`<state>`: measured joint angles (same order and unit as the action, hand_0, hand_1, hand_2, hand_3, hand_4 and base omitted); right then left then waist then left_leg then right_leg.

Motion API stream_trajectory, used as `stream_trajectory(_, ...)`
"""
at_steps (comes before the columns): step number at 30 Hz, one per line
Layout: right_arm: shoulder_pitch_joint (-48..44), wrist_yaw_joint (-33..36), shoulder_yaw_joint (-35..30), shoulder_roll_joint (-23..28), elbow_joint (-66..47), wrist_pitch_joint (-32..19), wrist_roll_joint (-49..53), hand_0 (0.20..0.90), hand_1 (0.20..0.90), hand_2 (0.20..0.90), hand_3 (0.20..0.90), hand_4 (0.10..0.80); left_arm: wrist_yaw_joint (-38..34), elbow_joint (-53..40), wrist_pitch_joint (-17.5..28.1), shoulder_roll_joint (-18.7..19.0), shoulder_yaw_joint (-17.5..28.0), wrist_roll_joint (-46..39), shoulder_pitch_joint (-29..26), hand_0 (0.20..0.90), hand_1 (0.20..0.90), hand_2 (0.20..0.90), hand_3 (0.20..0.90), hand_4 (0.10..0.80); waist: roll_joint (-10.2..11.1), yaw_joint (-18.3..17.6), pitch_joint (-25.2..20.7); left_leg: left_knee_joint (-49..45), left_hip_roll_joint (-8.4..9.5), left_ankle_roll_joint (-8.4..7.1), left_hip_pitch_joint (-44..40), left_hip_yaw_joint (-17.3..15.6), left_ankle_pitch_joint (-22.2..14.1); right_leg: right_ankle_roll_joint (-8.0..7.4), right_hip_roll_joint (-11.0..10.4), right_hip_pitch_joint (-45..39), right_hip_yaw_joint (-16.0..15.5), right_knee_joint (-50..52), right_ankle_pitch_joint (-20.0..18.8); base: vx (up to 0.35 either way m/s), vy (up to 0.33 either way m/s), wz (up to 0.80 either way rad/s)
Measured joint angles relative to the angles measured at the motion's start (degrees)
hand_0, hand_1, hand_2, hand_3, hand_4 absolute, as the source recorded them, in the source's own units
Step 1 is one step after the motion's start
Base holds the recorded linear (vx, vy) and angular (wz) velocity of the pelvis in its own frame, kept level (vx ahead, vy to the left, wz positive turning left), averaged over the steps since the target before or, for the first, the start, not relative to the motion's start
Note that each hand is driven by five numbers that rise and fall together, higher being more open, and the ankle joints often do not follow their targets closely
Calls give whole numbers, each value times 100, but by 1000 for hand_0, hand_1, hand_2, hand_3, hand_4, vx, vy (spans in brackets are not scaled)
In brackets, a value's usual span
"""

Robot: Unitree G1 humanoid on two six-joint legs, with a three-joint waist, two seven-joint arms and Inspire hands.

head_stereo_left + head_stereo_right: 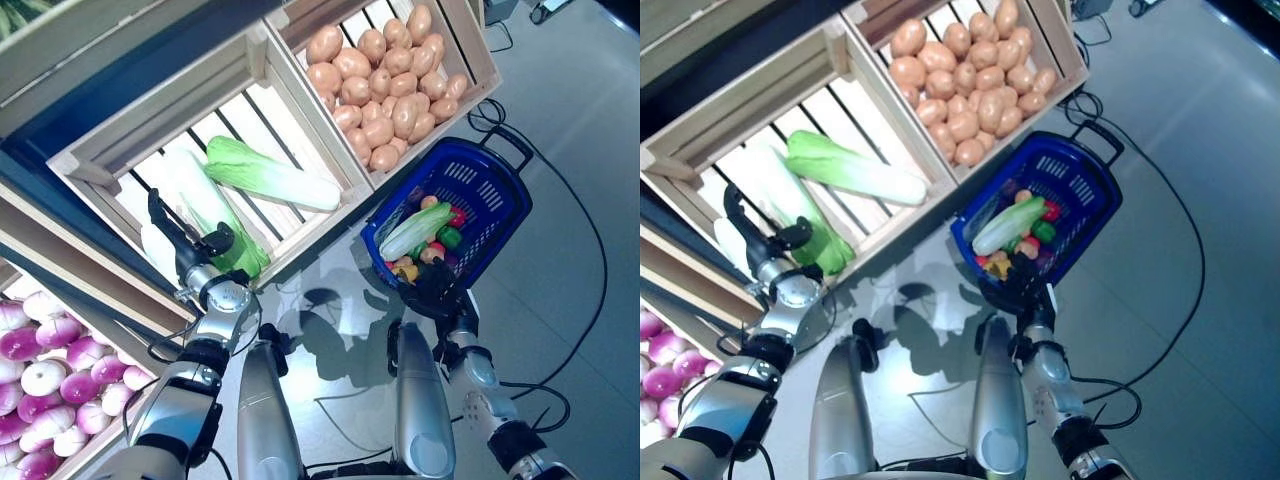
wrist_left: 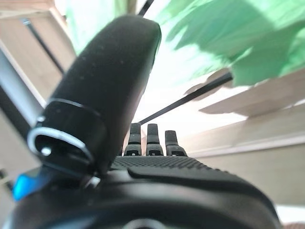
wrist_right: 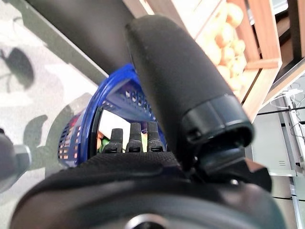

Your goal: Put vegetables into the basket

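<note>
My left hand (image 1: 187, 250) reaches into a wooden crate (image 1: 150, 115) on the stand, with straight fingers lying along a long napa cabbage (image 1: 205, 205) and the thumb at its green leafy end. In the left wrist view the thumb (image 2: 105, 90) stands up and the green leaves (image 2: 228, 38) lie just past the fingers. The blue plastic basket (image 1: 500, 195) stands on the floor at the right. It holds a napa cabbage (image 1: 415, 230) and small red, green and yellow vegetables. My right hand (image 1: 437, 288) is open at the basket's near rim (image 3: 119, 95).
The slanted wooden stand with its crates fills the upper left, and its front edge (image 1: 320, 235) runs close to the basket. A lower crate (image 1: 40, 360) stands at the far left. Grey floor (image 1: 560, 300) lies to the right of the basket.
</note>
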<state>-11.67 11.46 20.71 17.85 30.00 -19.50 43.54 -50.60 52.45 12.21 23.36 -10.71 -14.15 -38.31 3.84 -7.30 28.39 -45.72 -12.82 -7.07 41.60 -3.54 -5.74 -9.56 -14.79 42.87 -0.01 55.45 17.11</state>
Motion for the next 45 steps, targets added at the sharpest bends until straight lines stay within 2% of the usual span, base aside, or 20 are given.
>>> stream_trajectory(5, -126, 8, -4, 41, 69, 0, 29, 900, 900, 900, 900, 800, 667, 90, -87, 137, 51, -784, -287, 900, 900, 900, 900, 800, 8, -38, 50, -407, -60, -49, 473, 73, -86, 57, 90, 541, 109, 430, 76, -98, -2, -8)
stream_trajectory(9, -238, 41, -5, 97, 154, 0, 34, 900, 900, 900, 900, 800, 991, 304, -120, 263, 81, -1097, -535, 900, 900, 900, 900, 800, -4, -59, 96, -619, -96, -83, 778, 166, -109, 90, 128, 888, 122, 679, 98, -51, -1, -6)
stream_trajectory(13, -256, 41, -5, 156, 178, 0, 168, 900, 900, 900, 900, 800, 1190, 486, -194, 448, 78, -1154, -571, 900, 900, 900, 900, 800, -4, -81, 96, -603, -103, -90, 783, 191, -114, 107, 143, 948, 127, 677, 88, -14, -9, -10)
stream_trajectory(18, -264, 41, -9, 227, 184, 0, 219, 900, 900, 900, 900, 800, 1196, 550, -291, 494, -10, -1250, -727, 900, 900, 900, 900, 800, -29, -83, 99, -697, -81, -99, 918, 212, -170, 106, 126, 1075, 155, 663, 85, -20, -16, -2)
stream_trajectory(19, -263, 40, -10, 255, 183, 0, 232, 900, 900, 900, 900, 800, 1159, 571, -330, 486, -30, -1252, -731, 900, 900, 900, 900, 800, -69, -85, 100, -1238, -30, 37, 949, 229, -422, 108, 76, 1120, 149, 753, 81, -49, -44, -7)
stream_trajectory(20, -273, 42, -34, 316, 112, -27, 404, 900, 900, 900, 900, 800, 1112, 580, -390, 453, -37, -1257, -756, 900, 900, 900, 900, 800, -170, -72, 103, -1505, 6, -42, 989, 315, -826, 94, 93, 1192, 130, 843, 73, -47, -41, -12)
stream_trajectory(23, -349, 54, -41, 246, 112, -38, 661, 900, 900, 900, 900, 800, 1222, 567, -447, 512, -128, -1280, -974, 900, 900, 900, 900, 800, -195, -55, 106, -1526, 1, -53, 1248, 331, -819, 105, 104, 1393, 138, 940, 72, -55, -37, 20)
stream_trajectory(25, -478, 68, -39, 250, 92, -62, 659, 900, 900, 900, 900, 800, 1101, 552, -454, 532, -124, -1356, -1075, 900, 900, 900, 900, 800, -229, -73, 100, -2336, 37, 172, 1250, 299, -1246, 120, 86, 1588, 115, 1017, 58, -61, -46, -1)
stream_trajectory(26, -574, 112, -57, 258, 63, -121, 661, 900, 900, 900, 900, 800, 1054, 564, -474, 527, -99, -1363, -1148, 900, 900, 900, 900, 800, -270, -64, 112, -2236, 37, 24, 1226, 331, -1579, 109, 102, 1646, 100, 1000, 50, -43, -35, -20)
stream_trajectory(27, -593, 115, -58, 264, 53, -130, 660, 900, 900, 900, 900, 800, 1081, 563, -511, 527, -99, -1367, -1184, 582, 582, 582, 582, 588, -270, -67, 112, -2195, 22, 28, 1254, 320, -1579, 112, 120, 1663, 88, 1007, 50, -40, -38, 10)
stream_trajectory(28, -560, 159, -59, 215, -6, -132, 661, 900, 900, 900, 900, 800, 1191, 596, -591, 564, -135, -1380, -1299, 300, 300, 300, 300, 400, -212, -72, 114, -2177, -22, 28, 1284, 319, -1578, 164, 166, 1614, 94, 1086, 59, -28, -32, 27)
stream_trajectory(31, -629, 261, -63, 209, -122, -151, 656, 900, 900, 900, 900, 800, 1258, 566, -701, 707, -119, -1558, -1368, 300, 300, 300, 300, 400, -162, -82, 122, -2391, 10, 83, 1193, 346, -1642, 175, 175, 1675, 40, 1130, 52, -13, -21, 13)
stream_trajectory(32, -709, 288, -77, 209, -124, -169, 661, 900, 900, 900, 900, 800, 1238, 569, -735, 763, -117, -1585, -1364, 300, 300, 300, 300, 400, -155, -65, 125, -2379, 22, -24, 1182, 398, -1690, 174, 183, 1690, 37, 1116, 50, 8, -14, -30)
stream_trajectory(36, -624, 333, -215, 190, -129, -194, 667, 900, 900, 900, 900, 800, 1394, 536, -815, 798, -126, -1845, -1279, 300, 300, 300, 300, 400, -114, -60, 127, -2281, -7, -17, 1046, 405, -1691, 263, 161, 1471, -50, 1116, 31, 32, -3, 11)
stream_trajectory(41, -520, 331, -236, 158, -128, -195, 694, 900, 900, 900, 900, 800, 1507, 489, -836, 780, 45, -2003, -879, 300, 300, 300, 300, 400, -105, -96, 122, -2030, -59, -36, 509, 304, -1703, 310, 155, 1020, -68, 948, 117, 79, 15, -6)
stream_trajectory(45, -266, 325, -235, 145, -193, -196, 693, 900, 900, 900, 900, 800, 1674, 481, -924, 671, 105, -2052, -409, 300, 300, 300, 300, 400, -86, -109, 110, -1386, -126, -75, -344, 117, -1659, 338, 175, 229, -164, 428, 110, 82, 5, -5)
